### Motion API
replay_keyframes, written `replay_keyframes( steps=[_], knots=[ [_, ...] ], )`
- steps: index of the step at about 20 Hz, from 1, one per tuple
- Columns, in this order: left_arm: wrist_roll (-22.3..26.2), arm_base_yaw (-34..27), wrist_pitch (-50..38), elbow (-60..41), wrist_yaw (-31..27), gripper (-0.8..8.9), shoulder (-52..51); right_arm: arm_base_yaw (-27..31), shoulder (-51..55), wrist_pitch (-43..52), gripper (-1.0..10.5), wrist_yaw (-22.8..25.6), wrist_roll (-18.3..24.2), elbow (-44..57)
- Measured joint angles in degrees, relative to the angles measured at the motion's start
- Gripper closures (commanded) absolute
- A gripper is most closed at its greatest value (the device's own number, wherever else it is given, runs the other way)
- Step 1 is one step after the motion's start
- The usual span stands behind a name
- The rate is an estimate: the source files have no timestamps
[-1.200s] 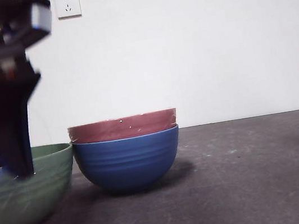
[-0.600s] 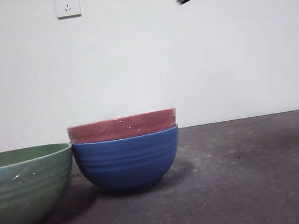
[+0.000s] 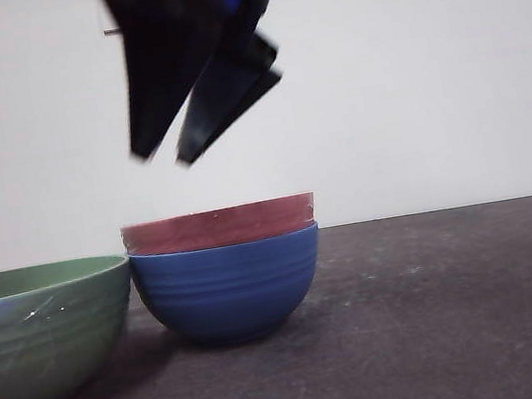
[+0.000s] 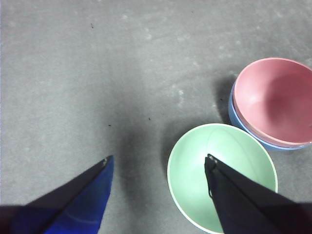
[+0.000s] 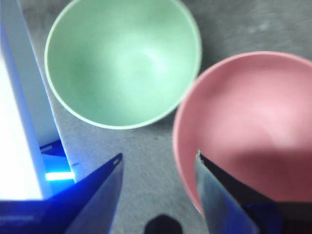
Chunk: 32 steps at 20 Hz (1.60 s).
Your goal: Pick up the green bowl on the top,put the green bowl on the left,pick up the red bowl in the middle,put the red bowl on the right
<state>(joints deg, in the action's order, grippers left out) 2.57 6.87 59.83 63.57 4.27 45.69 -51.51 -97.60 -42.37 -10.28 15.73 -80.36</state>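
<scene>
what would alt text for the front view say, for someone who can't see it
A dark, blurred right gripper, jaws open, hangs above a red bowl nested in a blue bowl on a dark table. A green bowl stands beside the stack at the picture's left edge, before a white wall.

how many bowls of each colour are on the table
green bowl: 1
red bowl: 1, nested in the blue one
blue bowl: 1
total: 3 bowls
</scene>
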Motion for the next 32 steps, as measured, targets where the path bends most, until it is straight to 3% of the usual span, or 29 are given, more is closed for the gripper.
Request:
replay_keyframes(
  steps=[8, 11, 20, 27, 32],
  knots=[
    [0.0, 0.0, 1.6, 0.0, 0.0, 5.00, 0.0, 0.2, -7.3, 3.1, 8.1, 0.4, 0.8, 0.0],
    [0.3, 0.0, 1.7, 0.0, 0.0, 5.00, 0.0, 0.2, -7.3, 3.4, 9.5, 0.4, 1.2, 0.0],
    [0.5, 0.0, 1.9, 0.0, 0.0, 5.00, 0.0, 0.1, -7.3, 4.1, 9.6, 2.4, 2.4, -0.2],
    [0.5, 0.0, 1.8, 0.0, 0.0, 5.00, 0.0, -0.2, -5.2, 5.3, 9.6, 8.5, 2.3, -0.2],
    [0.5, 0.0, 1.8, 0.0, 0.2, 5.00, 0.0, 0.2, 2.5, 5.5, 9.6, 11.1, 2.3, -0.2]
  ],
)
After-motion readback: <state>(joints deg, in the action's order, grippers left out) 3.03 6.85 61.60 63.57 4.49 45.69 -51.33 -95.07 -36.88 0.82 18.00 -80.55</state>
